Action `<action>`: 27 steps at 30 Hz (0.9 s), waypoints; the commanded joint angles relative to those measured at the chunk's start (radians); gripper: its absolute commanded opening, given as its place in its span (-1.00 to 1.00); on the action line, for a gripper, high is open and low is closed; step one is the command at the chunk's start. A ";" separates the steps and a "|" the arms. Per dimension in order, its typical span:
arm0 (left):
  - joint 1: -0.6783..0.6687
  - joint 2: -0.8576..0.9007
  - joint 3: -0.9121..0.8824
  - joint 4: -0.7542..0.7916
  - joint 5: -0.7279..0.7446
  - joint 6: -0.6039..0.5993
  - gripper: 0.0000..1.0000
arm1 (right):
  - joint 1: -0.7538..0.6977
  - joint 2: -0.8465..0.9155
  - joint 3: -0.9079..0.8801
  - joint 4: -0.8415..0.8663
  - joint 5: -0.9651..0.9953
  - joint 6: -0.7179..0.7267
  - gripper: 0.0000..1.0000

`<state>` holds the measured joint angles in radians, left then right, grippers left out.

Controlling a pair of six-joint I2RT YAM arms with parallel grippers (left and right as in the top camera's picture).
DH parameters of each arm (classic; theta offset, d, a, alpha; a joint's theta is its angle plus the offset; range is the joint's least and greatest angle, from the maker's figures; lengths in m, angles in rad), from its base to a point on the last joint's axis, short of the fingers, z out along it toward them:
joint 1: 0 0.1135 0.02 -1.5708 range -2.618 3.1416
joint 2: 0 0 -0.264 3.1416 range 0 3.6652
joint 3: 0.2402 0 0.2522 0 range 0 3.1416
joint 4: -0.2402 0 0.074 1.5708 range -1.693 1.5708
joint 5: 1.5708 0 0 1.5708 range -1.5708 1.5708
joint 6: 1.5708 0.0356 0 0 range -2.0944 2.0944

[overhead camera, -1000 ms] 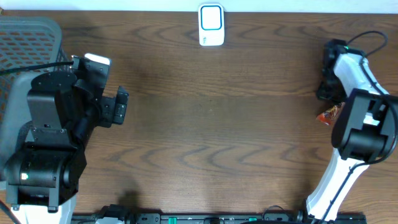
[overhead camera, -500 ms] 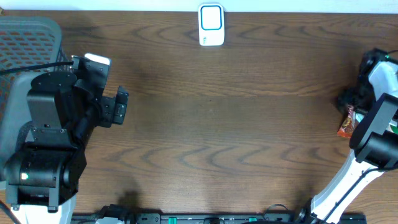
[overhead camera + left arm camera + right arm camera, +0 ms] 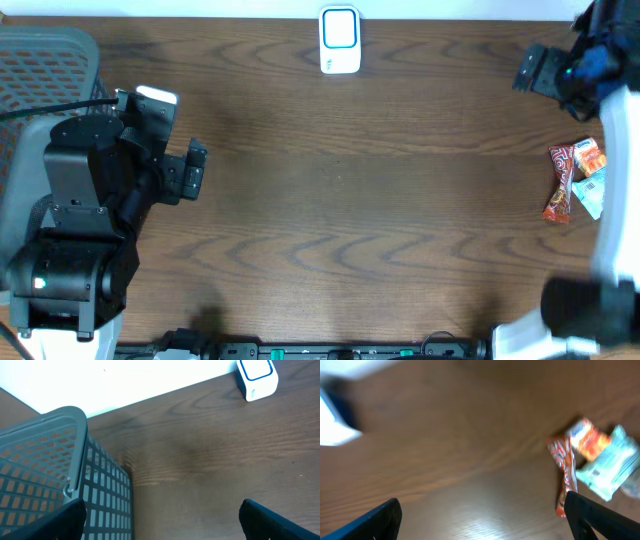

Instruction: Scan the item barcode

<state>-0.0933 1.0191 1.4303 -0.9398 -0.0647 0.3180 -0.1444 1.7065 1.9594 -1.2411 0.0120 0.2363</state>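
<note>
The barcode scanner (image 3: 340,40), a small white unit with a blue-rimmed face, stands at the table's far edge; it also shows as the scanner (image 3: 256,377) and, blurred, the scanner (image 3: 335,420). The items lie together at the right edge: a long red packet (image 3: 560,185), an orange packet (image 3: 588,157) and a pale packet (image 3: 592,190). The right wrist view shows the red packet (image 3: 562,472) and the pale packet (image 3: 610,467). My right gripper (image 3: 532,70) is open and empty in the far right corner, beyond the packets. My left gripper (image 3: 192,172) is open and empty at the left.
A grey mesh basket (image 3: 50,70) fills the far left corner beside the left arm, and its wall (image 3: 100,495) sits close to my left fingers. The right arm's white base (image 3: 540,335) stands at the near right. The wooden table's back edge runs behind the scanner.
My right gripper, shut on the red packet a second ago, carried it rightward, opened and left it beside the other packets. It then swung up to the far right corner. The left arm is unmoved.
</note>
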 commanded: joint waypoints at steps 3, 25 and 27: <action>0.005 -0.001 -0.003 -0.002 0.005 -0.002 0.96 | 0.035 -0.219 0.018 -0.008 -0.010 -0.006 0.99; 0.005 -0.001 -0.003 -0.002 0.005 -0.002 0.96 | 0.038 -0.721 -0.003 -0.005 0.056 -0.006 0.99; 0.005 -0.001 -0.003 -0.002 0.005 -0.002 0.95 | 0.038 -0.786 -0.042 0.014 0.074 -0.007 0.99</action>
<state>-0.0933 1.0191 1.4303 -0.9394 -0.0647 0.3180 -0.1127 1.0023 1.9518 -1.2354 0.0433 0.2363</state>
